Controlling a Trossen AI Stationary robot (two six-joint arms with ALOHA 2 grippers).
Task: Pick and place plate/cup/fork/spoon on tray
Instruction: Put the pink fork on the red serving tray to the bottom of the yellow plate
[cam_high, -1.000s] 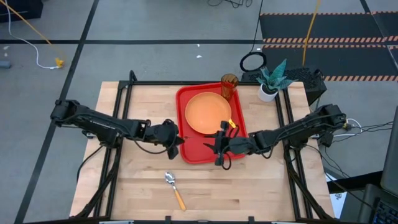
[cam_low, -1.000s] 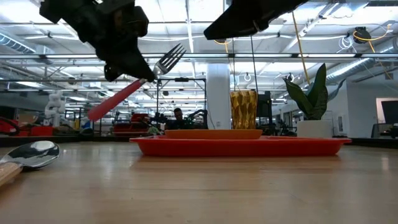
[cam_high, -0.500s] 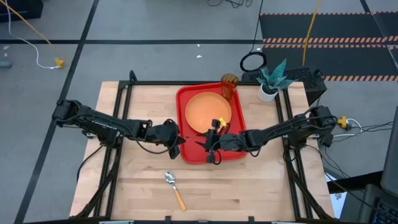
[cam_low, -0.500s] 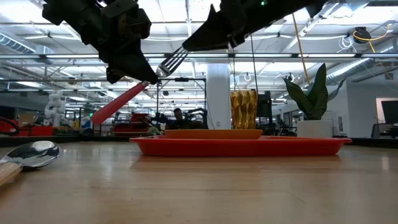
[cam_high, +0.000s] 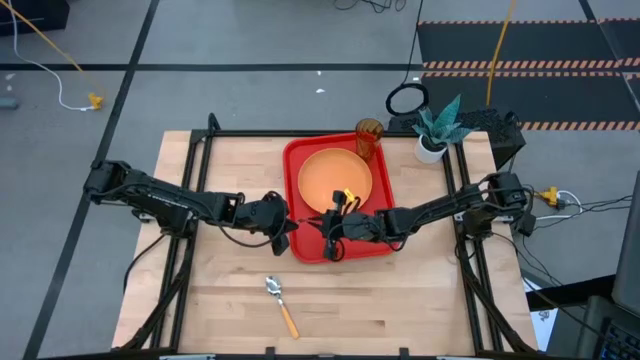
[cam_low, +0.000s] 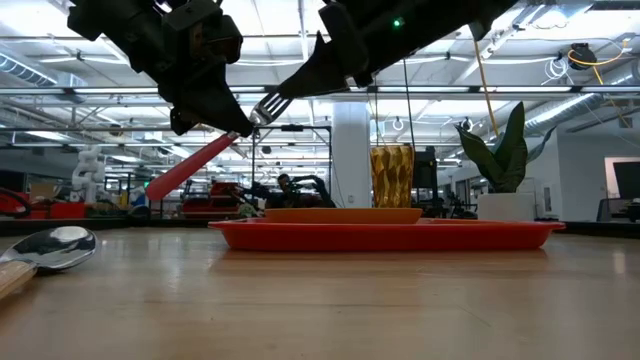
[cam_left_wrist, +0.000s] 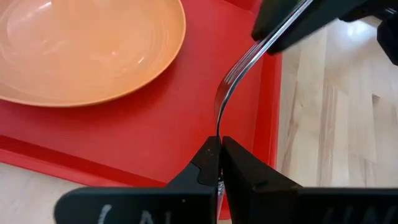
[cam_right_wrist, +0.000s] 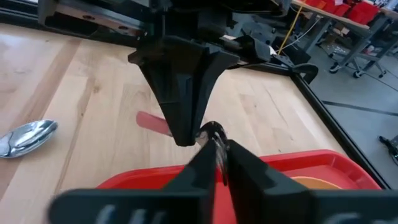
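From above, the left gripper (cam_high: 284, 222) and right gripper (cam_high: 327, 232) meet over the tray's (cam_high: 385, 190) near-left corner. Low view: the fork (cam_low: 215, 142) hangs in the air, left gripper clamped at its neck, right gripper pinched onto the tines. Both wrist views show each pair of fingers closed on the metal.

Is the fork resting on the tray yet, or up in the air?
In the air. The fork hangs tilted above the tray's near-left corner; the left pincer grips its neck, the right pincer its tines.
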